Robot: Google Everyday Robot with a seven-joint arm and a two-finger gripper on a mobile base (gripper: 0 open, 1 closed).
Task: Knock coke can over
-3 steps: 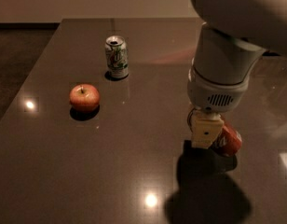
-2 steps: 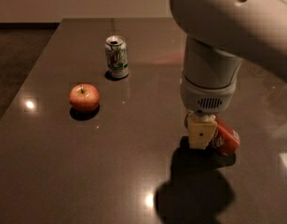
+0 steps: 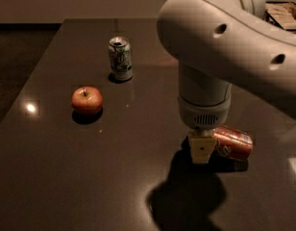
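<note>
The coke can [image 3: 233, 143], dark red with white script, lies on its side on the dark table [image 3: 66, 177] at the right, its length running left to right. My gripper [image 3: 202, 149] hangs from the big white arm directly at the can's left end, touching or just in front of it. Only its yellowish finger block shows.
A white-and-green soda can [image 3: 120, 58] stands upright at the back middle. A red apple [image 3: 87, 100] sits at the left. The table's left edge runs along a dark floor. My arm [image 3: 220, 42] fills the upper right.
My arm has swung left and forward over the table. The coke can shows more fully, lying on its side to the right of the gripper. The apple and green can have not moved.
</note>
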